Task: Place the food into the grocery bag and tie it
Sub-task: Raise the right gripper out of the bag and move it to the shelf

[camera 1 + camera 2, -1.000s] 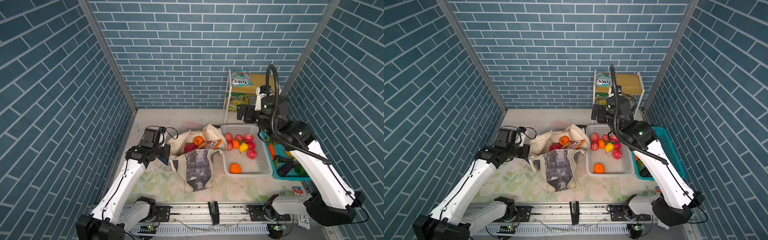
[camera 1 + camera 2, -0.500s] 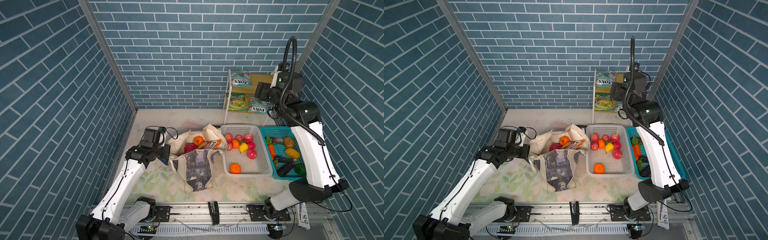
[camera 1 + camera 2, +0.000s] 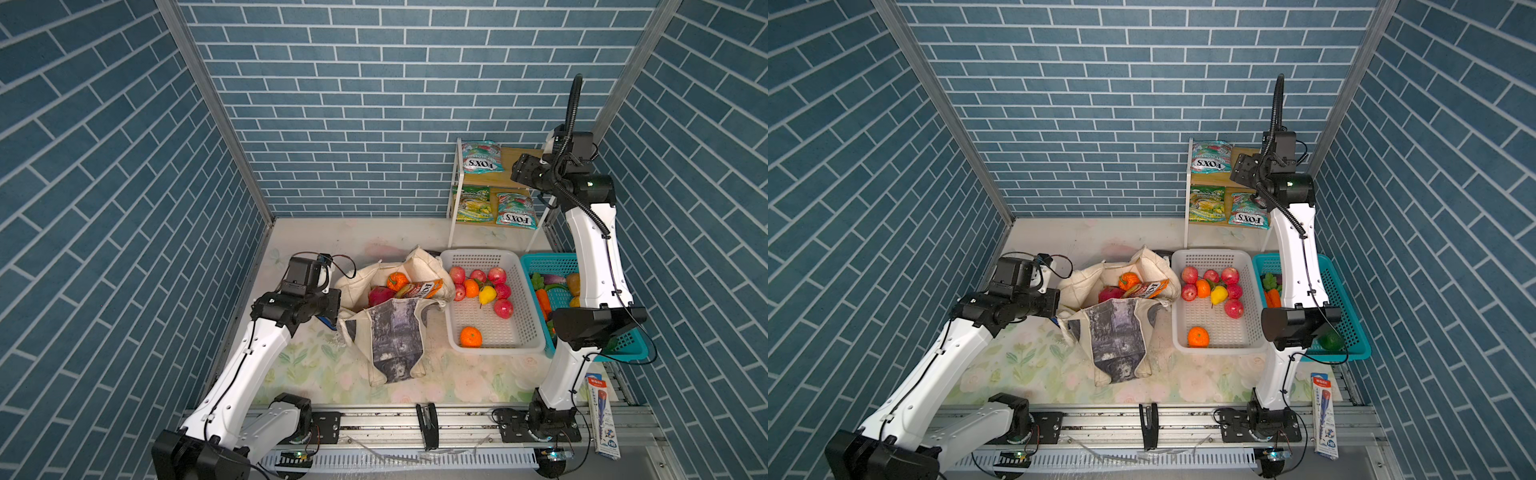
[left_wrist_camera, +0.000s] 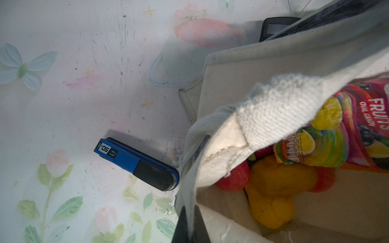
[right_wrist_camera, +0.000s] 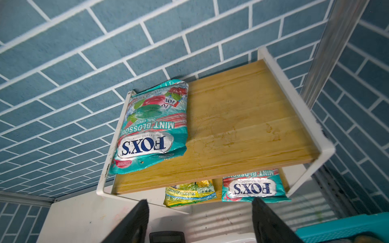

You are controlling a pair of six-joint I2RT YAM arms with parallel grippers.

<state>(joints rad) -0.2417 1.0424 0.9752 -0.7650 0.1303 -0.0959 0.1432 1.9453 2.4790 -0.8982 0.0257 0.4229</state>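
At centre left in both top views, the left end effector (image 3: 337, 311) is pinching the rim of the grocery bag (image 3: 395, 332). Its fingers are pressed together on the cream fabric, and the left wrist view is showing that fold clamped between them, with the blue stapler (image 4: 136, 163) lying on the worktop (image 4: 73, 84) just beside the bag. The bag is standing open at mid-frame and is already carrying a dragon fruit (image 3: 380, 296), an orange (image 3: 397, 280) and a Fruits candy packet (image 3: 424, 289). The loading step therefore looks to be in hand, with tying not yet begun. To the right, red apples (image 3: 496, 275) are waiting in the white basket (image 3: 482, 254), and more produce is sitting in the teal basket (image 3: 548, 259). At upper right, the right end effector (image 3: 521, 170) is hovering in front of the wooden shelf (image 5: 242, 126). Its fingers are spread apart, gripping and touching nothing. The likely target is the Mint Blossom FOX'S packet (image 5: 151, 130), which is lying flat on the left end of that shelf. The next move probably calls for reaching further in, closing on the packet's thin crinkled edge, and carrying it leftward to the held-open bag mouth.
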